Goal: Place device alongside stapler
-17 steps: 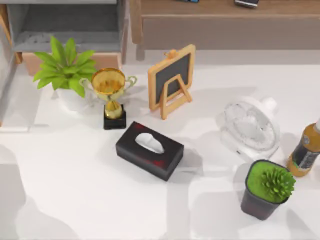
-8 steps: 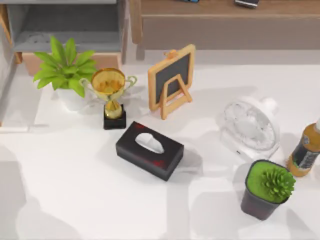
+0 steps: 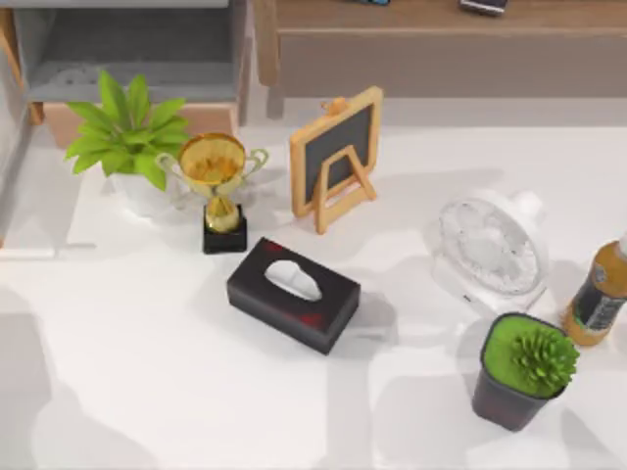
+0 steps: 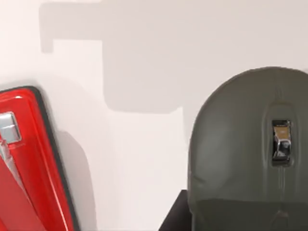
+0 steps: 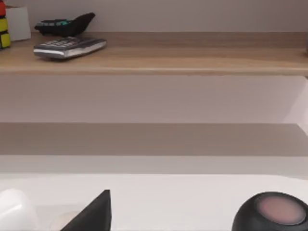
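Left wrist view: one grey computer mouse [image 4: 240, 144], the device, sits close under the camera. One red stapler [image 4: 24, 168] lies nearby, with a strip of bare white table [image 4: 144, 48] between them, so the two are not touching. A dark wedge [image 4: 174, 216] sits just beside the mouse; what it is cannot be told. Whether the left gripper or the right gripper is released, clenched or grasping anything cannot be told.

Over the last second nothing on the table in the top view has moved. Judging by this, the mouse is already near the stapler and the work is at or close to the placing step.

Top view, counted:
- one black tissue box [image 3: 294, 294]
- one gold trophy [image 3: 216, 181]
- one small chalkboard [image 3: 336, 152]
- one white fan [image 3: 490, 247]
- one bottle [image 3: 598, 299]
- two potted plants, a leafy plant [image 3: 122, 127] and a succulent [image 3: 524, 367]

Right wrist view: one wooden shelf [image 5: 192, 57] holds one calculator [image 5: 70, 47].
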Available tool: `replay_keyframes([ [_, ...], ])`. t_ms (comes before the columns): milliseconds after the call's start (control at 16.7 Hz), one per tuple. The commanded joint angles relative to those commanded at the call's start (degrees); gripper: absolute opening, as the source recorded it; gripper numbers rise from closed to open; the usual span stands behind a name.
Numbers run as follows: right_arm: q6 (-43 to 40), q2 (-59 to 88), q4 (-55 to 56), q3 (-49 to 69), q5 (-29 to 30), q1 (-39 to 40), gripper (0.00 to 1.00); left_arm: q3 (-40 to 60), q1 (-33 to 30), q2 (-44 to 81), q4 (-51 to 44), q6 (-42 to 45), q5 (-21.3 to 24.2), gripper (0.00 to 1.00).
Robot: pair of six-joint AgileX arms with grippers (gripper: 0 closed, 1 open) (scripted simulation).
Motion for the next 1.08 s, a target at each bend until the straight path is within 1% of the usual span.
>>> replay_keyframes([
  [360, 0.0, 0.0, 0.0, 0.0, 0.0, 0.0, 1.00, -2.7, 0.0, 2.5, 0.2, -0.1, -0.2, 0.00],
  [600, 0.0, 0.0, 0.0, 0.0, 0.0, 0.0, 1.00, -2.7, 0.0, 2.5, 0.2, -0.1, -0.2, 0.00],
  [1080, 0.0, 0.0, 0.0, 0.0, 0.0, 0.0, 1.00, -2.7, 0.0, 2.5, 0.2, -0.1, -0.2, 0.60],
])
